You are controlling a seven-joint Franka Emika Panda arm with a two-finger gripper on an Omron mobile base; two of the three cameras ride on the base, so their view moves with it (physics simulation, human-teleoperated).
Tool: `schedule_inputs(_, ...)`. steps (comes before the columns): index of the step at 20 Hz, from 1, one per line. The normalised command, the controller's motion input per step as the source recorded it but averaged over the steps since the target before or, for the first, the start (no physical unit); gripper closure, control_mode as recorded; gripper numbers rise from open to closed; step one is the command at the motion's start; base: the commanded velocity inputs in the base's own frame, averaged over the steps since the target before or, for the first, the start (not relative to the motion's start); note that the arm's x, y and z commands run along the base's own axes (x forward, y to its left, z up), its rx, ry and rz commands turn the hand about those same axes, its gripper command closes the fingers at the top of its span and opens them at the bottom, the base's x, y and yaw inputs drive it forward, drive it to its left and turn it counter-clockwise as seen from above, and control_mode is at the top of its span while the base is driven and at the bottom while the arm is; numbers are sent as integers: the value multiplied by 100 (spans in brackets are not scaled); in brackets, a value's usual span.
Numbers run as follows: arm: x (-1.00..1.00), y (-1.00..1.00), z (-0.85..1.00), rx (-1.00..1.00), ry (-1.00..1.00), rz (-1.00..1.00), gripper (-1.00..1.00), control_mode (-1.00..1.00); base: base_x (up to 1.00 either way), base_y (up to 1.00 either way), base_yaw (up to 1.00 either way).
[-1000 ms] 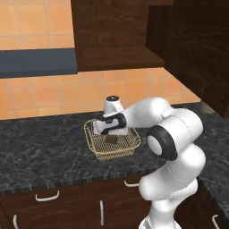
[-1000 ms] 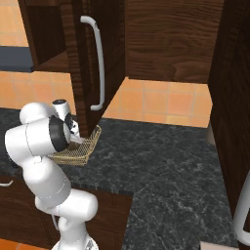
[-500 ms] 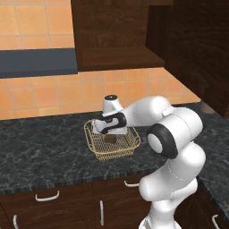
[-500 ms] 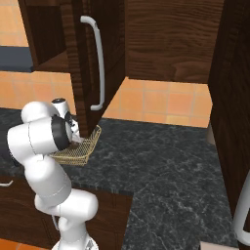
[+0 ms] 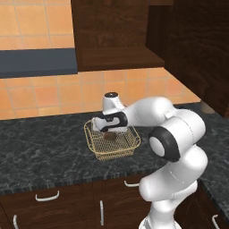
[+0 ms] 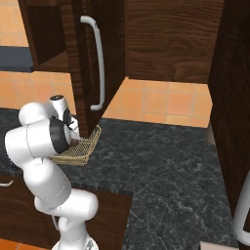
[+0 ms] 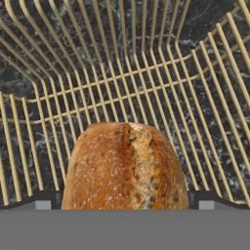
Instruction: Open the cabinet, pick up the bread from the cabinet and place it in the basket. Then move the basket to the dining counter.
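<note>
Inside the wire-mesh basket (image 7: 205,73) lies crusty, rounded bread (image 7: 125,168).

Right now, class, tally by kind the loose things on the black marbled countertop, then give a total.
Baskets: 1, the wire basket on the countertop.
Bread: 1, the brown loaf lying inside that basket.
Total: 2.
</note>
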Motion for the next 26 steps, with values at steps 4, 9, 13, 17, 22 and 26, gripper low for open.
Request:
schedule_inputs(4, -3, 1, 52, 0, -2, 0, -100, -100, 0, 0, 0)
schedule_inputs(9, -8, 22, 3, -7, 3, 0, -100, -100, 0, 0, 0)
schedule_inputs(13, -8, 6, -1, 0, 25, -4, -100, -100, 0, 0, 0)
schedule_inputs(17, 0, 0, 0, 8, 27, -3, -100, -100, 0, 0, 0)
schedule_inputs(22, 0, 0, -2, 10, 16, -6, -100, -100, 0, 0, 0)
schedule_inputs(26, -9, 2, -23, 1, 2, -13, -100, -100, 0, 0, 0)
